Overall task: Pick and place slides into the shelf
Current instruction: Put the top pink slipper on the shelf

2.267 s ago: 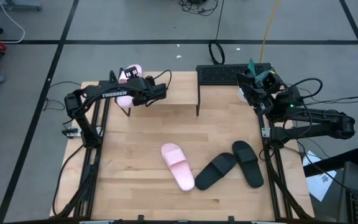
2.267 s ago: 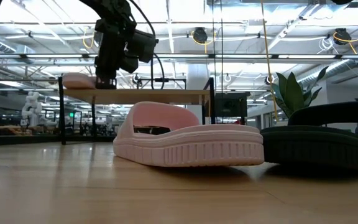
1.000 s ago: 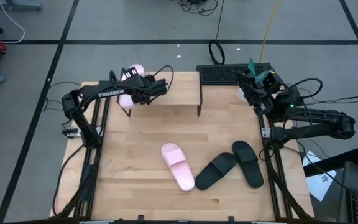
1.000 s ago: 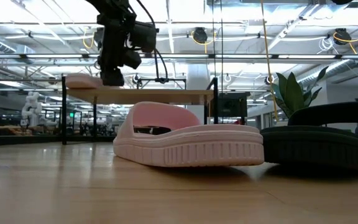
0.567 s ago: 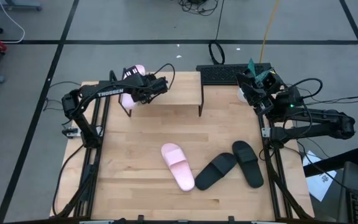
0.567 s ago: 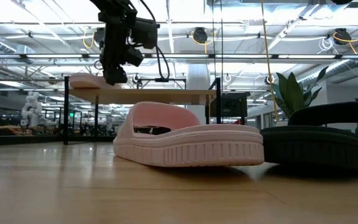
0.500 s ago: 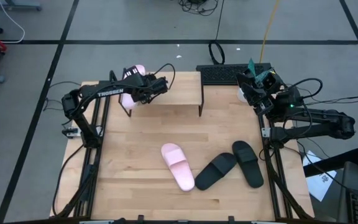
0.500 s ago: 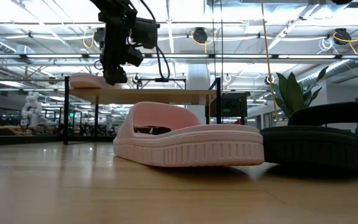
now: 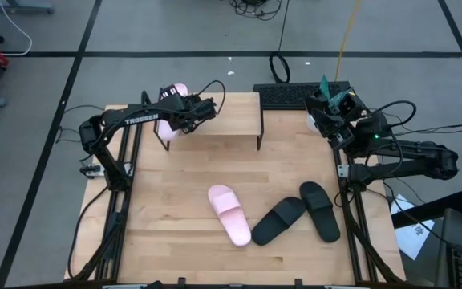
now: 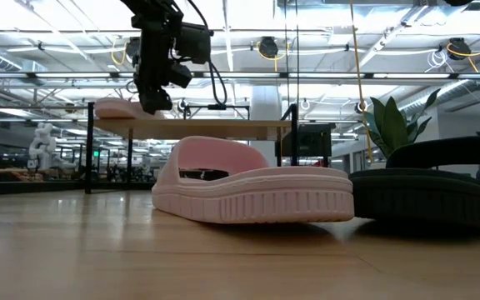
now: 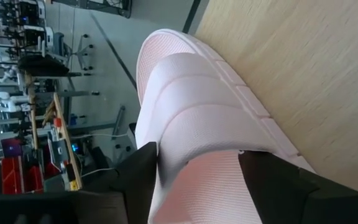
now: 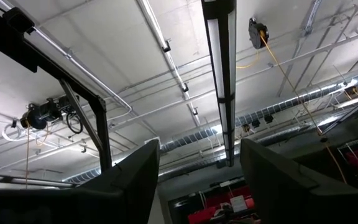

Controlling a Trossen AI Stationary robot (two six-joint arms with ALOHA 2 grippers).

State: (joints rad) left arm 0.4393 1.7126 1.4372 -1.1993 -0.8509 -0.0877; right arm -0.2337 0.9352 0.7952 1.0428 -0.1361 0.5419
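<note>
A pale pink slide (image 11: 191,118) lies sole down on the left end of the shelf (image 9: 223,112); one end reaches past the shelf's edge. My left gripper (image 9: 176,114) hangs over it, pointing down, and in the low view its tips (image 10: 150,103) are just above the shelf top. Its fingers stand open on either side of the slide, by the strap. The other pink slide (image 9: 229,214) and two black slides (image 9: 279,221) (image 9: 320,210) lie on the table. My right gripper (image 9: 325,100) waits open at the far right, pointing up. My left gripper (image 11: 197,158) comes down from above with one finger (image 11: 138,186) at each long side of the pink slide, just behind its strap (image 11: 194,134). The slide fills the gap between them, and I cannot tell whether they touch it. The slide rests flat on the shelf.
The rest of the shelf top (image 9: 231,116) to the right of the pink slide is bare wood. A dark keyboard (image 9: 283,95) lies to the right of the shelf. Black frame rails (image 9: 351,217) run along both table sides. Cables hang from the left arm.
My left gripper is still a little above the shelf top. The shelf, with the pink slide on it, has slid slightly toward the table's right edge.
</note>
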